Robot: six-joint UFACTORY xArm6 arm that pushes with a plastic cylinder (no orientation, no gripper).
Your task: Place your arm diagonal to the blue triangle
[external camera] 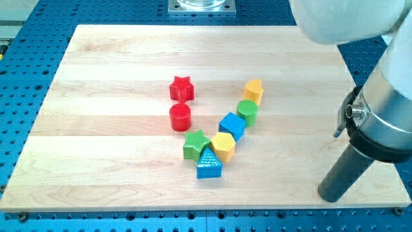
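Note:
The blue triangle (208,165) lies on the wooden board near the view's bottom centre. It touches the green star (196,143) on its upper left and the yellow hexagon (223,145) on its upper right. My tip (333,194) rests on the board far to the view's right of the blue triangle and slightly lower. The dark rod rises from it toward the view's upper right into the white arm (386,109).
A blue cube (232,125), a green cylinder (247,111) and a yellow heart-like block (253,91) run up to the right from the yellow hexagon. A red star (181,87) and a red cylinder (180,117) stand left of them. The board's edge (193,211) runs just below.

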